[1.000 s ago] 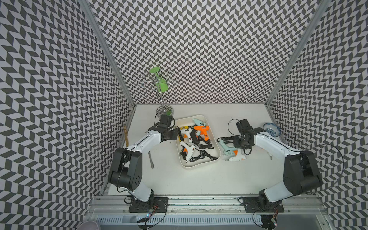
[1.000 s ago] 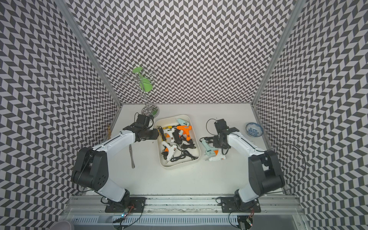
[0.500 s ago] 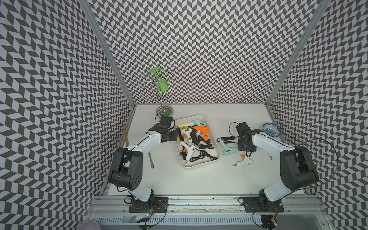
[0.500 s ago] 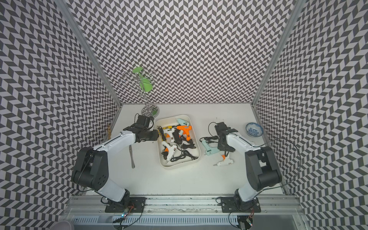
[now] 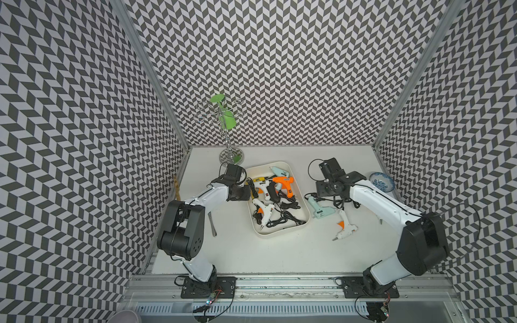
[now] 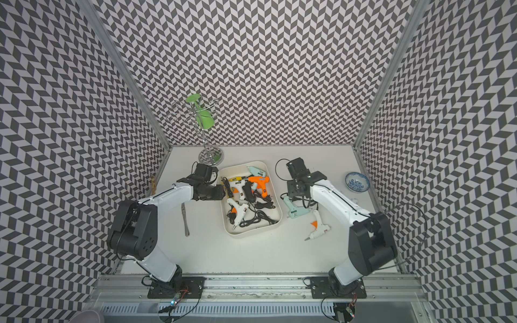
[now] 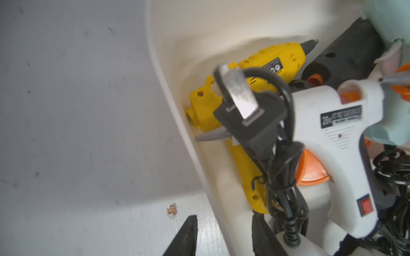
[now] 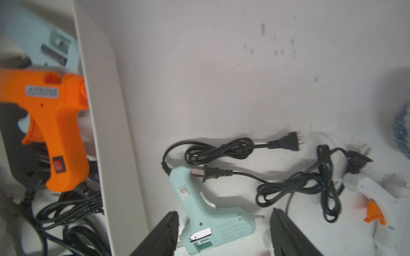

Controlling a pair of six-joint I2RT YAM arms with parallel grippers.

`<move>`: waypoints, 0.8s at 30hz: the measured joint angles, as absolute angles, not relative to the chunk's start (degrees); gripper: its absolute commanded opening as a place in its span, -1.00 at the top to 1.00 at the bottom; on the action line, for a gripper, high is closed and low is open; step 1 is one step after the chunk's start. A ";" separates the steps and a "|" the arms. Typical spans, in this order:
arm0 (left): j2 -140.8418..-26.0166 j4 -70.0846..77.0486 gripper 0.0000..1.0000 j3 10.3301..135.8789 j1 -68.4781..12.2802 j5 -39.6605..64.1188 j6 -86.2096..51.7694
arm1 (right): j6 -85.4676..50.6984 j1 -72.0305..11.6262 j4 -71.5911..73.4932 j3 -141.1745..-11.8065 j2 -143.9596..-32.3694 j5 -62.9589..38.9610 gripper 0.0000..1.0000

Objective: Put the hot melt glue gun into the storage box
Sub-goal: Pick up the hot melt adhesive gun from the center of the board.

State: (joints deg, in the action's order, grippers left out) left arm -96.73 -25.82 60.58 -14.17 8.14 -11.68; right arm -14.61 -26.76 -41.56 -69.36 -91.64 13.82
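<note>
The right gripper [image 8: 224,211] hangs empty, jaws spread wide, its fingers bracketing the mint-green glue gun [image 8: 213,223] end to end along its barrel on the table [image 8: 221,66]. In both top views that gun lies at the gripper's 6 o'clock, with the storage box [image 5: 279,242] close at the gun's 9 o'clock. The left gripper [image 7: 224,217], jaws parted astride the box's 9 o'clock wall, is farther off, so the lift looks like the right arm's.

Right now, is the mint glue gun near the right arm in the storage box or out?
Out: the mint glue gun lies on the table beside the storage box.
</note>
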 measured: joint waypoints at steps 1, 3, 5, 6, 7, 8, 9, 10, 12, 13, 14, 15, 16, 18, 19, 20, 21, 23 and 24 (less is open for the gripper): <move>-96.77 -25.82 0.13 60.58 -14.09 8.38 -11.73 | -14.31 -27.44 -40.97 -69.21 -93.21 13.28 -0.30; -96.77 -25.78 0.13 60.58 -13.96 8.82 -11.84 | -13.39 -28.10 -39.24 -68.14 -95.94 12.14 -0.29; -96.77 -25.80 0.13 60.58 -13.89 8.95 -11.86 | -12.53 -28.05 -37.34 -66.22 -97.23 11.46 -0.29; -96.77 -25.80 0.13 60.58 -13.87 8.93 -11.86 | -11.99 -28.01 -36.47 -65.21 -97.58 11.05 -0.28; -96.77 -25.80 0.13 60.58 -13.85 8.91 -11.84 | -11.60 -27.99 -35.90 -64.58 -97.82 10.74 -0.28; -96.86 -25.80 0.14 60.58 -13.85 8.86 -11.81 | -11.22 -27.99 -35.33 -64.10 -98.21 10.44 -0.28; -97.01 -25.80 0.14 60.66 -13.85 8.78 -11.77 | -10.68 -27.94 -34.54 -63.79 -98.70 10.20 -0.28; -97.21 -25.80 0.15 60.77 -13.85 8.67 -11.64 | -10.24 -27.94 -33.74 -63.68 -99.20 9.96 -0.28; -97.93 -25.80 0.17 61.19 -13.87 8.19 -11.44 | -9.54 -27.94 -32.12 -63.57 -100.53 9.39 -0.24; -98.35 -25.82 0.18 61.49 -13.87 7.84 -11.38 | -9.26 -27.94 -31.38 -63.57 -101.30 9.23 -0.22; -98.89 -25.80 0.20 62.00 -13.89 7.33 -11.22 | -8.95 -27.94 -30.68 -63.57 -102.17 9.17 -0.20; -99.39 -25.82 0.21 62.48 -13.89 6.81 -11.05 | -8.78 -27.94 -30.11 -63.57 -103.09 9.17 -0.16; -99.83 -25.80 0.22 62.92 -13.89 6.22 -10.85 | -8.54 -27.94 -29.78 -63.59 -103.88 9.19 -0.11; -100.88 -25.80 0.23 64.10 -13.87 4.58 -10.17 | -8.38 -27.94 -29.41 -64.20 -105.06 9.32 -0.03; -101.38 -25.85 0.23 64.66 -13.85 3.84 -9.98 | -8.32 -27.94 -29.10 -64.51 -105.43 9.21 0.05; -102.02 -25.93 0.24 65.39 -13.85 3.03 -9.69 | -8.40 -27.94 -28.71 -64.84 -105.84 9.06 0.13; -102.65 -26.02 0.24 66.15 -13.82 2.37 -9.52 | -8.29 -27.94 -28.42 -65.12 -106.17 9.04 0.24; -103.81 -26.41 0.24 67.83 -13.82 1.48 -9.15 | -8.01 -27.94 -28.05 -65.58 -106.63 9.08 0.50; -104.16 -26.57 0.24 68.55 -13.82 1.17 -8.99 | -7.88 -27.97 -27.77 -65.84 -106.87 9.13 0.60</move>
